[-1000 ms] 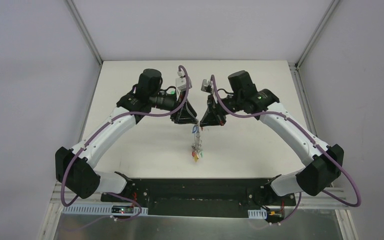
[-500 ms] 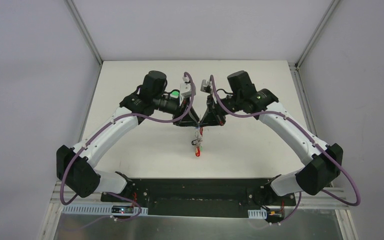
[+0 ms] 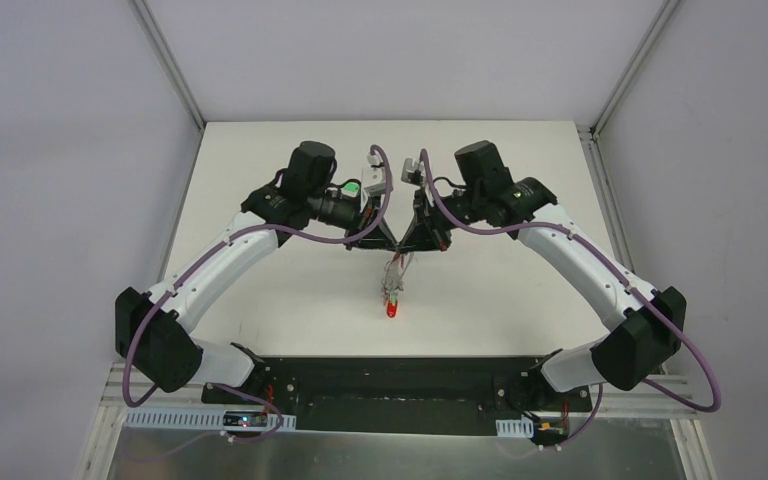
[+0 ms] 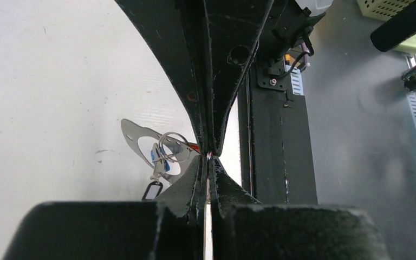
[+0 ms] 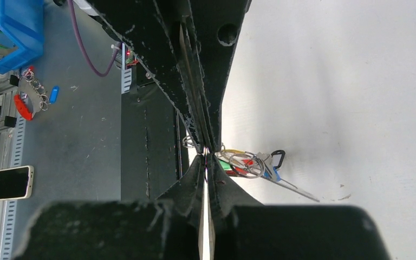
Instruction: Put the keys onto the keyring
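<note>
Since a second ago, left end effector (image 3: 384, 244) has been closing on right end effector (image 3: 410, 243). Both are pinching together, seemingly on the keyring (image 3: 397, 264), with the keys (image 3: 392, 292) dangling over the surface (image 3: 290, 300). I'm keeping tension gentle.

Counter (image 3: 520, 290): white, matte, square-cornered. Pale grey walls (image 3: 390, 50) close it in behind and on both sides. Aluminium struts (image 3: 168, 62) rise slanting from the counter's two far corners. A black base plate (image 3: 390, 385) runs along the counter's near edge. Nearer than that is bare sheet metal (image 3: 390, 455) with white slotted cable ducts (image 3: 175, 420).

Wrist views, past the counter's near edge: grey bench surface (image 5: 76, 135), blue bin (image 5: 11, 38), phone (image 5: 10, 182) lying flat, pale slotted basket (image 4: 382, 6).

Light even and diffuse; shadows on the counter soft.
</note>
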Action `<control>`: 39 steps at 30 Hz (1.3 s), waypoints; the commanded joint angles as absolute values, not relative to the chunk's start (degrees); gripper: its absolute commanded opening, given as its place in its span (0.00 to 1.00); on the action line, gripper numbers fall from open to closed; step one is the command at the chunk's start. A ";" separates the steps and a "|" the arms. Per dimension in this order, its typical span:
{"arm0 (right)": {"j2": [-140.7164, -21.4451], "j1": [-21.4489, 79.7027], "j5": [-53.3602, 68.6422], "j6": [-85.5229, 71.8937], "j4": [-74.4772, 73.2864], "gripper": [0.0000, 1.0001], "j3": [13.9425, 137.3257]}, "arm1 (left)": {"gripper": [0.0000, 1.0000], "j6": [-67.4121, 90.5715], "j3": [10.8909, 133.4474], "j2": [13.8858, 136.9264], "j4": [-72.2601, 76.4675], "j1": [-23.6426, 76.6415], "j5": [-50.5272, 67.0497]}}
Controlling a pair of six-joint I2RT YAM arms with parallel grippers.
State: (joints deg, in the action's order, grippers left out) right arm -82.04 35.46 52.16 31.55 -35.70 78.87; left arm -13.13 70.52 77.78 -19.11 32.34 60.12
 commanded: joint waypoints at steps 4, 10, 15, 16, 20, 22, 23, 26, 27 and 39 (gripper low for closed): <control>-78.93 33.78 53.27 29.72 -30.74 0.12 78.16 | 0.00 -4.72 73.82 77.66 -13.67 31.37 64.48; -75.77 31.97 52.56 29.28 -28.25 0.24 75.63 | 0.00 15.82 68.98 76.87 7.04 29.58 64.79; -75.19 31.90 52.10 29.54 -28.06 0.17 75.07 | 0.00 22.83 66.20 76.79 15.13 29.44 63.63; -75.15 31.87 52.30 29.34 -27.92 0.16 75.14 | 0.00 22.85 66.21 76.78 15.05 29.37 63.51; -75.46 31.97 53.13 28.51 -27.44 0.10 75.42 | 0.00 22.98 66.18 76.84 14.77 29.36 62.53; -75.78 31.96 53.40 28.22 -27.17 0.05 75.34 | 0.00 23.26 66.02 76.90 14.84 29.36 61.80; -75.83 32.01 53.43 28.09 -27.02 0.04 75.15 | 0.00 23.41 65.93 76.90 14.85 29.36 61.27; -75.98 32.32 52.71 27.65 -26.26 0.03 74.52 | 0.00 24.17 65.51 76.89 15.37 29.27 59.48; -76.04 32.53 52.20 27.46 -26.01 0.03 74.45 | 0.00 24.51 65.22 76.77 15.52 29.27 58.73; -76.87 33.40 47.98 26.63 -25.49 0.09 75.33 | 0.00 24.92 64.25 77.38 15.20 28.53 55.39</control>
State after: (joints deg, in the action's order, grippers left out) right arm -77.32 32.51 47.66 27.35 -28.10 74.78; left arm 23.64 63.96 77.89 10.68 29.47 56.45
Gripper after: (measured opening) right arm 0.073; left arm 0.009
